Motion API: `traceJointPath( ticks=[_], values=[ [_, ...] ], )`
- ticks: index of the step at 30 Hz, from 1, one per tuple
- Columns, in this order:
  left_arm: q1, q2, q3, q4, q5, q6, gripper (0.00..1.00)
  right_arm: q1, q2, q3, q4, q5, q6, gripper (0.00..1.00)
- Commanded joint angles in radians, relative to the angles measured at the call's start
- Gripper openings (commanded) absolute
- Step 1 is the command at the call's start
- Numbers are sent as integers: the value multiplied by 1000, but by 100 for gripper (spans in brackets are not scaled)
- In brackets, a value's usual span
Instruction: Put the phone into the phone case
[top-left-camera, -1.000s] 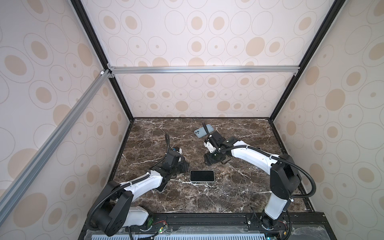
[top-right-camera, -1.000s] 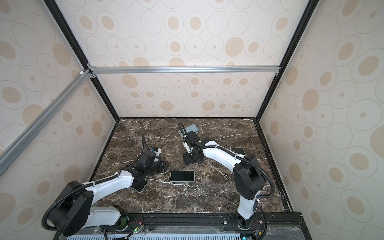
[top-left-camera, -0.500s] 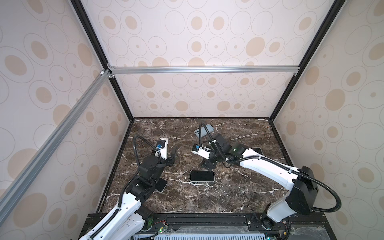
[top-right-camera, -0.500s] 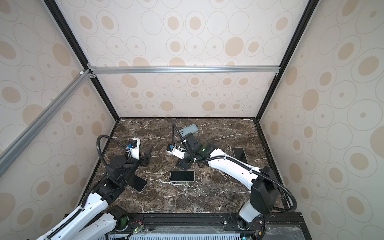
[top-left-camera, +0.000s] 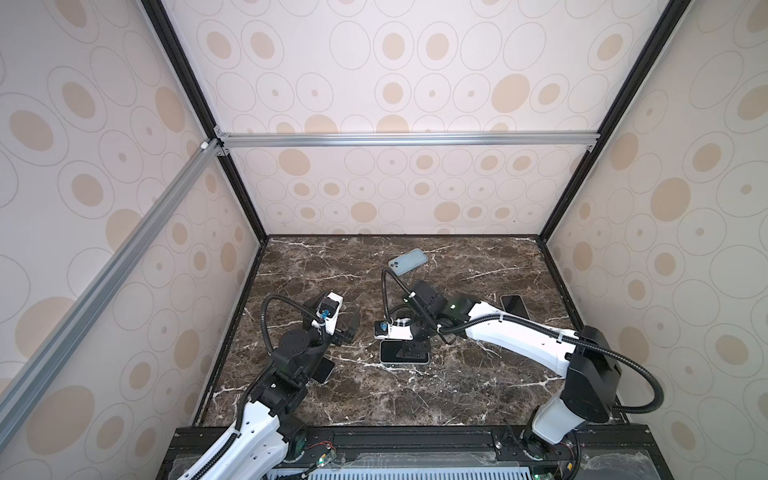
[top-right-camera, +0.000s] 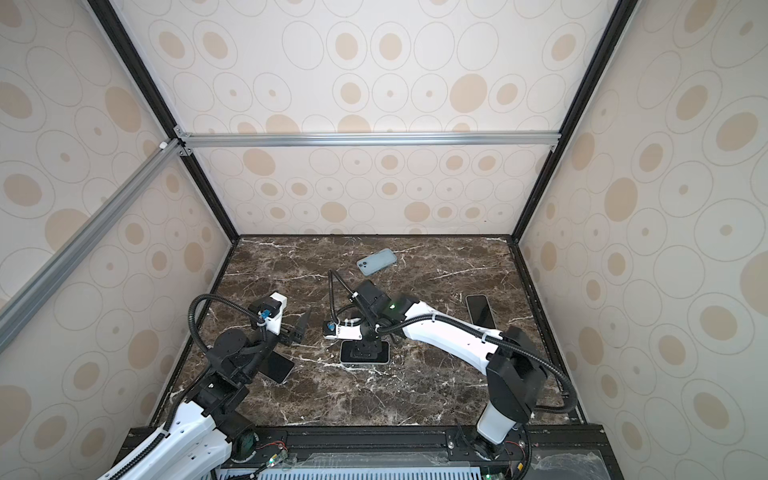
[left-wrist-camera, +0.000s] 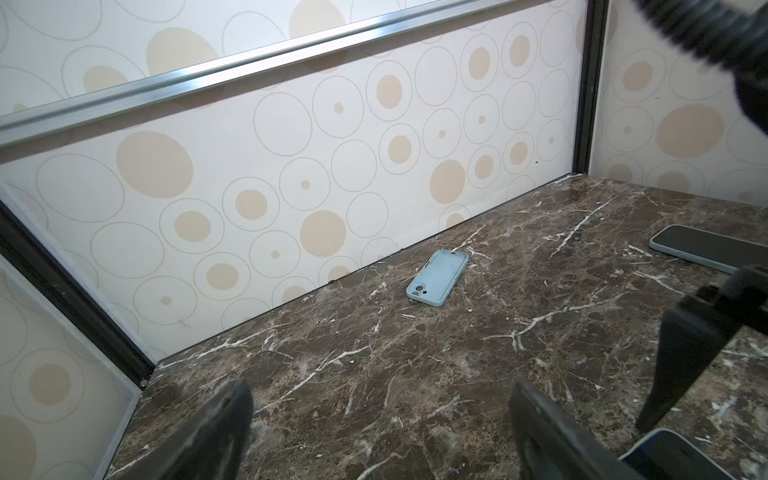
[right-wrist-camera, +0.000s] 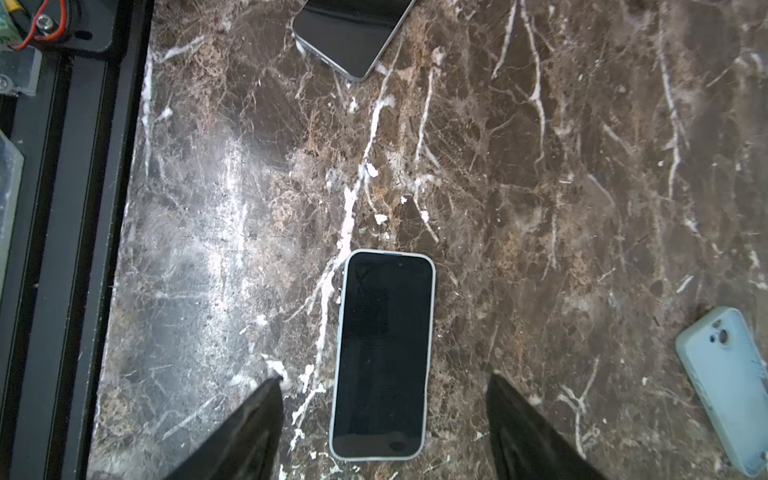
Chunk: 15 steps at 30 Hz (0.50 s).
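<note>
The phone (right-wrist-camera: 384, 353) lies flat, black screen up, in the middle of the marble table (top-left-camera: 457, 395) in both top views (top-right-camera: 365, 353). A thin pale blue rim, seemingly the phone case, wraps its edge. My right gripper (right-wrist-camera: 384, 378) hangs open well above it (top-left-camera: 406, 352), one finger on each long side, touching nothing. My left gripper (left-wrist-camera: 380, 386) is open and empty, a short way left of the phone (top-left-camera: 348, 328), pointing toward the back wall. The phone's corner (left-wrist-camera: 673, 457) shows in the left wrist view.
A light-blue case (top-left-camera: 408, 262) lies loose near the back wall (left-wrist-camera: 438, 276). A second phone (top-left-camera: 325, 370) rests under my left arm, and a third (top-left-camera: 514, 305) lies behind my right arm. Patterned walls enclose three sides. A black rail (right-wrist-camera: 75, 249) runs along the front.
The left gripper has opened wide and its arm has lifted back from the phone. The right gripper has come forward from behind the phone to hang over it.
</note>
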Motion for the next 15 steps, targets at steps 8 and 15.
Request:
traceJointPath(
  ticks=[8, 15],
  values=[
    [5, 56, 34, 2, -116, 32, 100, 0, 58, 20, -114, 87, -95, 78],
    [6, 87, 65, -62, -251, -8, 99, -1, 76, -4, -118, 106, -64, 75]
  ],
)
